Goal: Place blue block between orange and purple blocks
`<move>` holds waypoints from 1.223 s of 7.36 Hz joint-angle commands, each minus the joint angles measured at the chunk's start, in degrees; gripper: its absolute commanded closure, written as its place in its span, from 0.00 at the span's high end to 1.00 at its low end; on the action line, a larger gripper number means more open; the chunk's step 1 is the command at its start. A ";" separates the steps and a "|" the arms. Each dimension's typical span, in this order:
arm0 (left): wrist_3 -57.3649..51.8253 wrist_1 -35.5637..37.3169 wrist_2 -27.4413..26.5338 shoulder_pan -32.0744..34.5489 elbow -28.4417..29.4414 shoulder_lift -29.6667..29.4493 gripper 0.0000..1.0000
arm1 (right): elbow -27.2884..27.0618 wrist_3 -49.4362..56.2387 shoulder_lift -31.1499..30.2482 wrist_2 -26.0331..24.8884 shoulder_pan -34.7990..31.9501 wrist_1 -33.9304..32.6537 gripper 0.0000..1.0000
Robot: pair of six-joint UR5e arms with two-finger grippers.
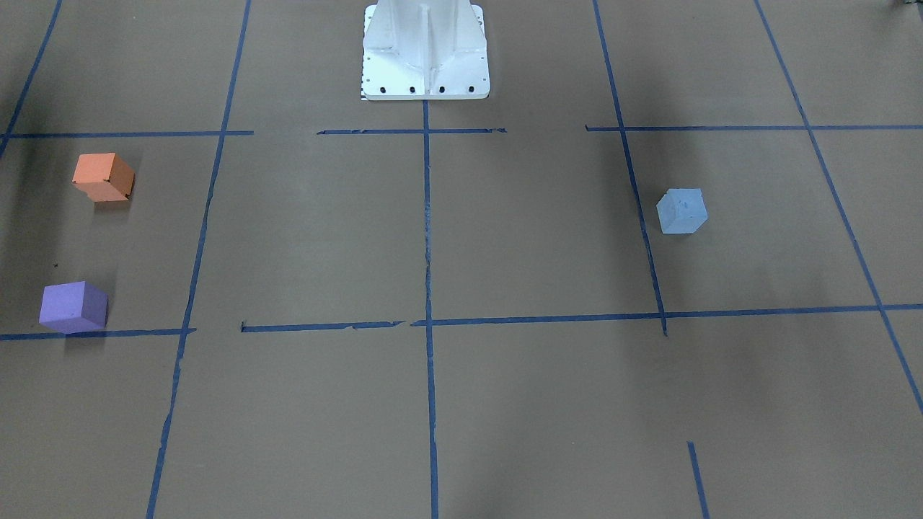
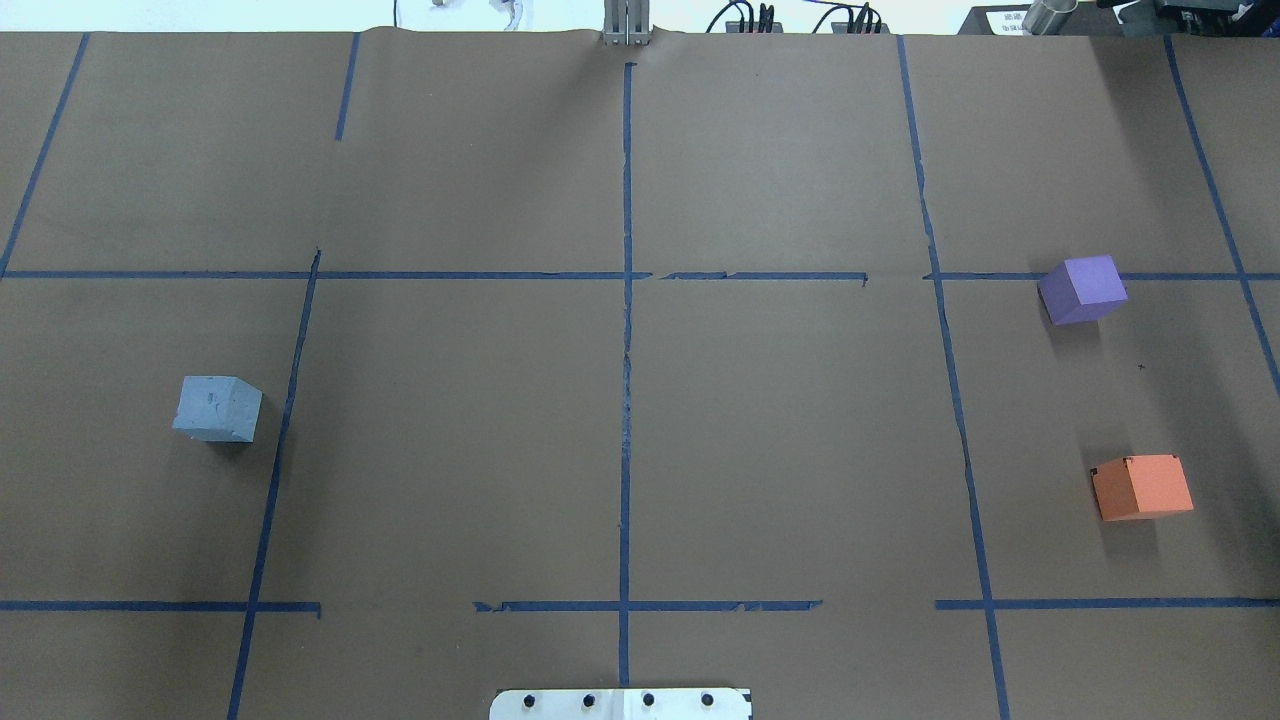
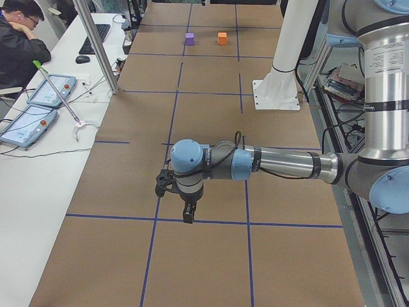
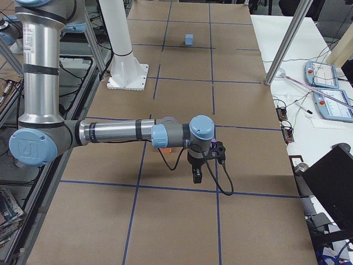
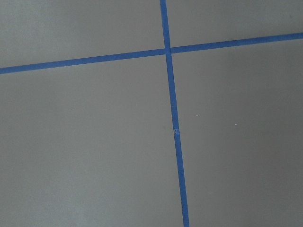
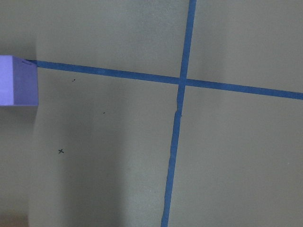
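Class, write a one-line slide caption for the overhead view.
Blue block left, purple block and orange block right, all apart.

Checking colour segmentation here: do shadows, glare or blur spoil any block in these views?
Overhead exterior: no glare; soft shadow dims the table round the purple foam cube and orange foam cube, both vivid; the pale blue foam cube looks greyish. Right wrist-mounted: shadow covers the left part, purple cube cropped by the edge. Left wrist-mounted: even light, blue tape sharp.

Small x mark [image 6: 60, 151] on brown table paper [image 6: 227, 156]; nothing else legible.
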State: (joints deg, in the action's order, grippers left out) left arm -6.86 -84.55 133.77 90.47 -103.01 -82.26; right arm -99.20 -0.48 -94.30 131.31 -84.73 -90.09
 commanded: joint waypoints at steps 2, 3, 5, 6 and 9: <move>-0.18 -0.27 -0.09 -0.29 -0.09 0.25 1.00 | -0.03 0.04 0.00 0.00 0.00 0.00 1.00; 0.00 -0.53 -0.09 -0.99 0.00 -0.35 1.00 | -0.03 -0.04 0.00 0.00 0.00 0.00 1.00; 0.35 -10.49 0.09 -1.26 1.13 -3.78 1.00 | -0.03 -0.04 0.00 0.00 0.00 0.00 1.00; 2.09 -13.34 0.17 -1.70 2.27 -5.79 1.00 | -0.03 -0.04 0.00 0.00 0.00 0.00 1.00; 14.11 -23.96 0.70 -15.08 2.46 -6.78 1.00 | -0.03 -0.04 0.00 0.00 0.00 0.00 1.00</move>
State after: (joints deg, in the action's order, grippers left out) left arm 2.62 -103.36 134.19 81.98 -100.50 -88.87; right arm -99.23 -0.53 -94.30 131.31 -84.73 -90.09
